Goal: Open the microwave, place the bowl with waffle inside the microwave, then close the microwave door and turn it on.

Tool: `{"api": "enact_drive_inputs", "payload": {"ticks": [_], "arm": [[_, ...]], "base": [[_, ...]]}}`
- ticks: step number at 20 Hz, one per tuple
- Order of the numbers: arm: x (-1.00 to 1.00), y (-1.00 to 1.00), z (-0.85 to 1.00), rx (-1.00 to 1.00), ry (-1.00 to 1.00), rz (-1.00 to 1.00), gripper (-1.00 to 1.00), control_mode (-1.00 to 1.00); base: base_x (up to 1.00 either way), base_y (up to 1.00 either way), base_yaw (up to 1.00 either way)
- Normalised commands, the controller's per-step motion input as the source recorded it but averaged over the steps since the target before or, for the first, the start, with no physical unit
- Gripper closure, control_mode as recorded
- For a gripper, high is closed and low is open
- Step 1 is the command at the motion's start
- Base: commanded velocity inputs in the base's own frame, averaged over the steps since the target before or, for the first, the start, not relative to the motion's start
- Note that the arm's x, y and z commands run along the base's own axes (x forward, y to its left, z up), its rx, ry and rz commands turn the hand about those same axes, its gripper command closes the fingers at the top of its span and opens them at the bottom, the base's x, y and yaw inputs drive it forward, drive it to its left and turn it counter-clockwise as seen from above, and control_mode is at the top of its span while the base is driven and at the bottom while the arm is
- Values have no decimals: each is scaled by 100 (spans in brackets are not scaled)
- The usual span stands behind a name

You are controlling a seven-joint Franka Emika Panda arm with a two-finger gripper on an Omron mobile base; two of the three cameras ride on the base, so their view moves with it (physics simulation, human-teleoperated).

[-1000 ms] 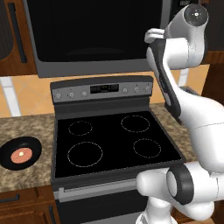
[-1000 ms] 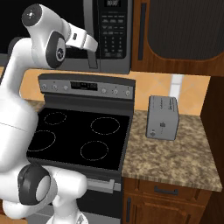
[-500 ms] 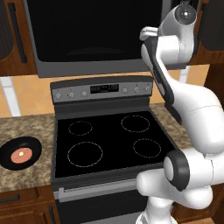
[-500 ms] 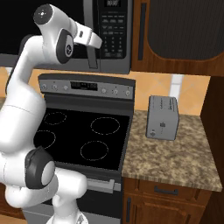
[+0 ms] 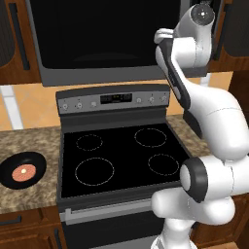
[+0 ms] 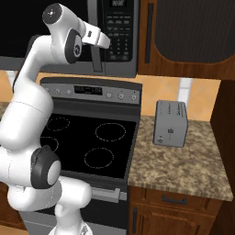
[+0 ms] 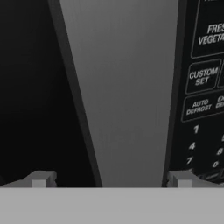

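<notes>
Since the earlier frame, gripper (image 7: 111, 181) was advanced toward the microwave (image 6: 114, 64); jaws were spread fully, empty, straddling its handle (image 7: 127, 100). Bowl (image 5: 22, 169) with waffle (image 5: 24, 171) was left beside the stove (image 5: 121, 155). Risk: keypad (image 7: 203, 87) bumped by a fingertip (image 7: 179, 179).

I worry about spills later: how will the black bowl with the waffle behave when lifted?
The bowl looks shallow and flat-sitting, so probably stable, unlikely to roll. Its low rim gives little to pinch, so it may slip. The waffle lies loose inside and could slide if tilted.
</notes>
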Motion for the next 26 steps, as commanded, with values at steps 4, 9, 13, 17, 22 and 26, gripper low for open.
{"api": "enact_drive_inputs", "payload": {"ticks": [4, 9, 13, 17, 22, 26], "arm": [[25, -14, 0, 0, 0, 0, -100, -100], [29, 0, -1, 1, -1, 1, -100, -100], [39, -3, -5, 10, -7, 6, -100, -100], [39, 0, -10, 5, -3, 5, 100, -100], [33, 0, -1, 0, 1, 0, 100, -100], [-3, -4, 0, 0, 0, 0, 100, -100]], "base": [[0, 0, 0], [0, 0, 0], [0, 0, 0], [0, 0, 0], [0, 0, 0], [0, 0, 0]]}}
